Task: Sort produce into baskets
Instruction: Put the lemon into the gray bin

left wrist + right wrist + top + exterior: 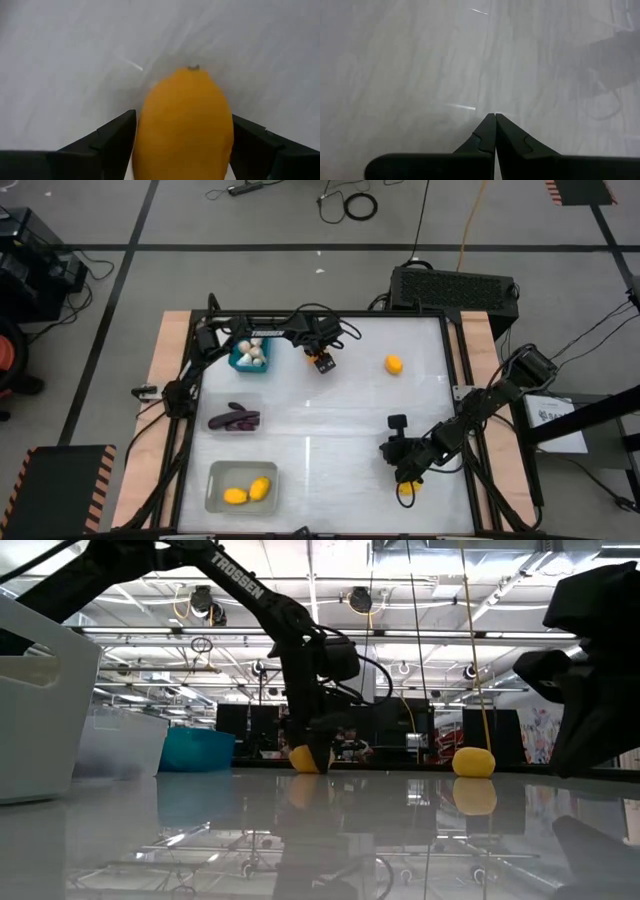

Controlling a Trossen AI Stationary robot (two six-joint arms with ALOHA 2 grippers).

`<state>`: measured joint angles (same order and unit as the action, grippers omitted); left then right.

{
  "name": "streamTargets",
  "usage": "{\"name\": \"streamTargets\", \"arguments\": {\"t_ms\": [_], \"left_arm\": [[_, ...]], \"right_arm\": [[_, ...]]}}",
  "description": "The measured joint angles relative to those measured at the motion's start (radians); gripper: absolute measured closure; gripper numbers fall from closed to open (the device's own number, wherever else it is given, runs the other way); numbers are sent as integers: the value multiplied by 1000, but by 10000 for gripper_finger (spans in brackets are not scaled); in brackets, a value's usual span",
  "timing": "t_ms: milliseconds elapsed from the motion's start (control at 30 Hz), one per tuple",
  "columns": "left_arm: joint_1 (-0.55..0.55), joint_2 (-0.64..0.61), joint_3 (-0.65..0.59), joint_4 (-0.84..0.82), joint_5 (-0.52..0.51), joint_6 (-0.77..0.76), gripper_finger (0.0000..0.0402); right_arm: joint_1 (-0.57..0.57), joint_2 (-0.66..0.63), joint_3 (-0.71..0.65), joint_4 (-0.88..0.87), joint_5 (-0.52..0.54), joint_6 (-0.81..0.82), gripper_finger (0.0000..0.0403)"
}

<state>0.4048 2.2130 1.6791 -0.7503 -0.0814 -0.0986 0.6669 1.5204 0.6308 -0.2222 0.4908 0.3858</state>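
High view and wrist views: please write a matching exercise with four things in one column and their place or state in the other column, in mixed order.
Things:
1. whitish garlic-like bulbs
2. pair of orange-yellow lemon-shaped fruits
3. single orange-yellow lemon-shaped fruit
4. right gripper

Places or states:
A. between the fingers of the left gripper
B. shut, holding nothing
C. in the solid teal plastic bin
D. in the solid gray plastic bin

Pairs: 1-C, 2-D, 3-A, 4-B
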Motion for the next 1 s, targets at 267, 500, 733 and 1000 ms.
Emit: {"name": "streamTargets", "arguments": {"t_ms": [267, 500, 733, 1000], "left_arm": [[-8, 0, 0, -12, 2, -25, 152], [-17, 0, 1, -11, 16, -27, 192], [-64, -25, 101, -93, 106, -54, 192], [-182, -180, 173, -191, 131, -64, 192]], "right_arm": [[-42, 0, 0, 0, 0, -66, 403], [-53, 0, 0, 0, 0, -36, 403], [-51, 0, 0, 17, -23, -7, 403], [-54, -76, 58, -85, -24, -40, 403]]}}
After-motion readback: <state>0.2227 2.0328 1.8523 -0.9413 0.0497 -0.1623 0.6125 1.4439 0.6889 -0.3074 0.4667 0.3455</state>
